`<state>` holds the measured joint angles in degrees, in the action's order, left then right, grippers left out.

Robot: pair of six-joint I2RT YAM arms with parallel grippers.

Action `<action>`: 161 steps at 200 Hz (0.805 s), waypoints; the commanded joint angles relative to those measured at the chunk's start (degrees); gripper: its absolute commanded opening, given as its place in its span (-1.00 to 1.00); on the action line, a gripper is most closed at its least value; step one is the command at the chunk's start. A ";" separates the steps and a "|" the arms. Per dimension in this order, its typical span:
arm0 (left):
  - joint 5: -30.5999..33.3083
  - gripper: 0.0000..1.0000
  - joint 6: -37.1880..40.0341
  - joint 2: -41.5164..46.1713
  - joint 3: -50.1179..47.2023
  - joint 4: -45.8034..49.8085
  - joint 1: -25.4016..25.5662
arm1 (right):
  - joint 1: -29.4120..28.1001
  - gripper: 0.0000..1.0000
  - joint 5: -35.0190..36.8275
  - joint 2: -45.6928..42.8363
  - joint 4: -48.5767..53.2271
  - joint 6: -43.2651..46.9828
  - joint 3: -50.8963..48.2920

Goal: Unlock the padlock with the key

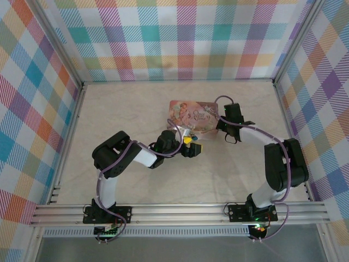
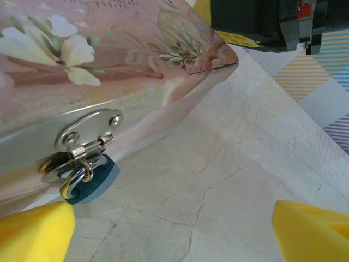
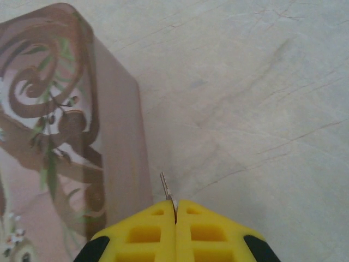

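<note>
Just ahead of the left gripper's (image 2: pixel 173 221) left-hand pad (image 2: pixel 32 232), the padlock (image 2: pixel 88 176) hangs from the silver hasp (image 2: pixel 90 131) on the side wall of the pink box (image 2: pixel 109 54). Its shackle end is up in the hasp loop and its body drops away from it, so the long axis runs from the hasp down toward the table (image 2: pixel 229 164), tilted toward that same pad. The body looks dark teal with yellowish metal at the loop. The hasp plate covers its upper part, and I cannot tell which way the keyhole faces. The left gripper's two yellow pads sit far apart at either side of the wrist view, holding nothing, with bare table between them.

The right gripper (image 3: pixel 175 215) has its pads pressed tight together on a thin metal sliver, probably the key (image 3: pixel 166 188) seen edge-on. Only its tip sticks out past the fingertips, leaning slightly toward the box; the rest is buried between the pads. The box stands just left of these fingers, cut off by the frame edge.
</note>
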<state>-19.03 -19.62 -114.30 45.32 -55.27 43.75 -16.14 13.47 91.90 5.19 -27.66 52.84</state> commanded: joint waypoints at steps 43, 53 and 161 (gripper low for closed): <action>-6.82 0.76 -1.30 1.32 -0.18 -6.48 -0.34 | -0.50 -1.00 -1.95 0.29 -1.48 0.62 1.22; -6.99 0.74 -1.29 1.53 -0.45 -6.11 -0.33 | -0.60 -1.00 -2.22 0.29 -1.58 0.61 1.30; -0.52 0.81 -4.84 -2.47 0.51 -7.29 -0.52 | -1.94 -1.00 -2.27 0.21 -1.78 0.42 1.30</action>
<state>-20.84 -22.96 -114.61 44.53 -59.35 43.46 -17.28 12.49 91.90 4.91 -27.64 52.95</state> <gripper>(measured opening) 0.904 0.059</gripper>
